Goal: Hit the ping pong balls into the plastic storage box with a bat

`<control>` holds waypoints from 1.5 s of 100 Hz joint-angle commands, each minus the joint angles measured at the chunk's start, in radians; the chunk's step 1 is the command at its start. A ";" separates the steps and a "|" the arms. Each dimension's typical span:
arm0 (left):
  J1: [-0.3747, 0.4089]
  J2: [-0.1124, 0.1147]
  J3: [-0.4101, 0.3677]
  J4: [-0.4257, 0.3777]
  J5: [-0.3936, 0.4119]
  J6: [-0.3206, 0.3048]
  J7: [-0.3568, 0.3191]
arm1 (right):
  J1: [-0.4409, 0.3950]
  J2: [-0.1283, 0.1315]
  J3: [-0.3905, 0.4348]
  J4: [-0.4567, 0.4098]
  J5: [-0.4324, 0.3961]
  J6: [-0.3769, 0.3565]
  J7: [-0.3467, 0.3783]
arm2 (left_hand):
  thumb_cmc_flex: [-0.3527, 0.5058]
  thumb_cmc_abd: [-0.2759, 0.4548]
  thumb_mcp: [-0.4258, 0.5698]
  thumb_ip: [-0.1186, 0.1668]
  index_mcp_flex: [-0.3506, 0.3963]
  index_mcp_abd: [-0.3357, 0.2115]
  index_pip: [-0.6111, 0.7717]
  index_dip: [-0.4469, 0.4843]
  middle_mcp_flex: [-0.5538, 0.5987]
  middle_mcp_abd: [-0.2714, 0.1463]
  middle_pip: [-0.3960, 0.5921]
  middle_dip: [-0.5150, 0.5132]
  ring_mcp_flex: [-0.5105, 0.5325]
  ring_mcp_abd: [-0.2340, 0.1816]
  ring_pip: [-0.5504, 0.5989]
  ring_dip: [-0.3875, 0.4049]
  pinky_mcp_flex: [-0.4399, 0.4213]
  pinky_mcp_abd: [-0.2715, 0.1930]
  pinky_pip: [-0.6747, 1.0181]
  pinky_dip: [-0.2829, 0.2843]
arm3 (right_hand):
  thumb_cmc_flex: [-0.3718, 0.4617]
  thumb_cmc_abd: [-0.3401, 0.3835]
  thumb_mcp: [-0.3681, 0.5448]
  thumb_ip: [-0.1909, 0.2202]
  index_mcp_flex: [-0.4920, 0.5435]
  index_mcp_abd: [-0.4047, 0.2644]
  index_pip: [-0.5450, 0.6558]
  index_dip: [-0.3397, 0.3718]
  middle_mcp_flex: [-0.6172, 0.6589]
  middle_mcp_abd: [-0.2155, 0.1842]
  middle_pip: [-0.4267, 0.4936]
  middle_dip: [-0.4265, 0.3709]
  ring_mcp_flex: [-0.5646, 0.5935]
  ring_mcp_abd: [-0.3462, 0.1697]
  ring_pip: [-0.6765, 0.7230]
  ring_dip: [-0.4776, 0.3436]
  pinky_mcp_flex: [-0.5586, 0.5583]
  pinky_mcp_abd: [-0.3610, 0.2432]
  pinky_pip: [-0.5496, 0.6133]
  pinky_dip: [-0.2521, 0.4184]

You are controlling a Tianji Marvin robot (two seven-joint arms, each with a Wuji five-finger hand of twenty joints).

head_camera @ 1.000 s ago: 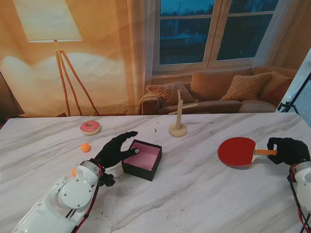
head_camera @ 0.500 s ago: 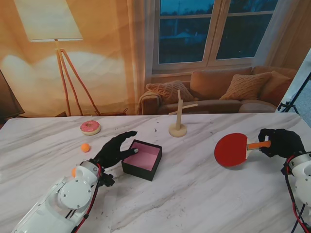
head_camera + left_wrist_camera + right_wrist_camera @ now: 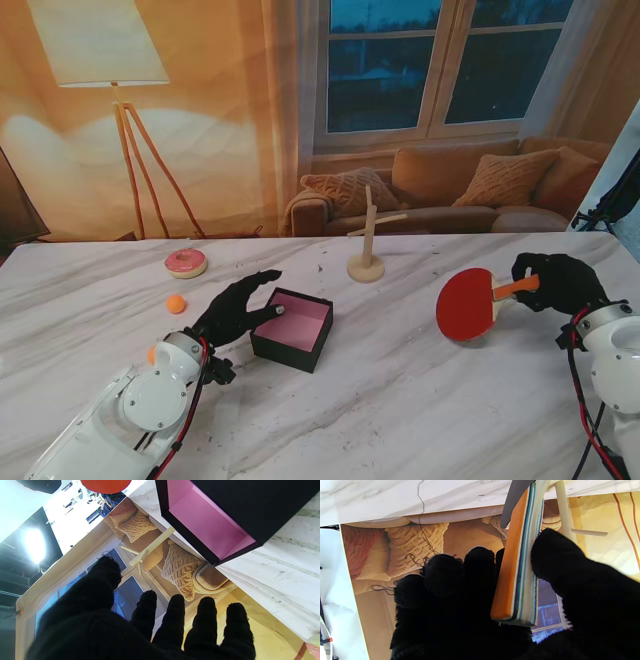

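From the stand, the right hand (image 3: 556, 283) gripped the bat (image 3: 467, 303) by its handle, red blade tilted over the surface (image 3: 400, 400). The left hand (image 3: 238, 308) lay open, fingers spread, raised beside the box (image 3: 293, 328). One ball (image 3: 176, 304) sat left of it, near a doughnut (image 3: 186, 262).

The left wrist view showed spread fingers (image 3: 175, 615) before the box's (image 3: 212, 527) pink inside.

The right wrist view showed fingers (image 3: 445, 575) and thumb clamping the handle (image 3: 517, 562).
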 commanded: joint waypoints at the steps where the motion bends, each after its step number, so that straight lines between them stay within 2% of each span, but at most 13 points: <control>1: 0.004 -0.003 -0.002 -0.005 -0.003 -0.001 -0.011 | 0.002 -0.008 -0.013 -0.009 -0.004 0.002 0.015 | -0.006 0.007 -0.031 0.003 0.018 0.001 -0.005 0.004 0.045 0.006 -0.008 0.018 -0.009 -0.005 0.009 0.006 0.002 -0.001 -0.011 0.023 | 0.036 0.046 0.127 0.062 0.089 -0.110 0.130 0.007 0.039 0.013 0.023 0.014 0.054 -0.006 0.045 0.015 0.015 -0.018 0.056 0.029; 37: 0.004 -0.003 -0.003 -0.004 -0.004 -0.003 -0.009 | 0.011 -0.011 -0.041 -0.043 0.037 -0.004 0.044 | -0.005 0.008 -0.034 0.003 0.020 0.001 -0.005 0.004 0.046 0.006 -0.008 0.017 -0.009 -0.003 0.009 0.006 0.003 0.000 -0.010 0.026 | 0.015 0.027 0.144 0.066 0.101 -0.095 0.125 -0.017 0.056 0.014 0.047 0.032 0.072 -0.017 0.078 0.031 0.032 -0.015 0.073 0.047; 107: 0.003 -0.005 -0.001 -0.001 -0.011 -0.006 -0.008 | 0.058 -0.008 -0.102 -0.085 0.142 0.074 0.164 | 0.000 0.016 -0.042 0.003 0.023 0.002 -0.005 0.003 0.049 0.007 -0.009 0.017 -0.007 0.003 0.015 0.011 0.005 0.000 -0.009 0.030 | 0.005 0.038 0.134 0.065 0.098 -0.088 0.112 -0.037 0.051 0.010 0.049 0.041 0.067 -0.018 0.079 0.035 0.028 -0.010 0.074 0.053; 150: -0.001 -0.005 0.003 0.001 -0.019 -0.004 -0.009 | 0.076 -0.010 -0.137 -0.093 0.191 0.128 0.198 | 0.001 0.021 -0.050 0.003 0.027 0.001 -0.004 0.003 0.050 0.006 -0.009 0.017 -0.005 0.010 0.020 0.016 0.005 0.001 -0.009 0.031 | 0.006 0.059 0.106 0.059 0.100 -0.098 0.093 -0.066 0.048 0.008 0.048 0.049 0.074 -0.023 0.090 0.039 0.038 -0.008 0.085 0.056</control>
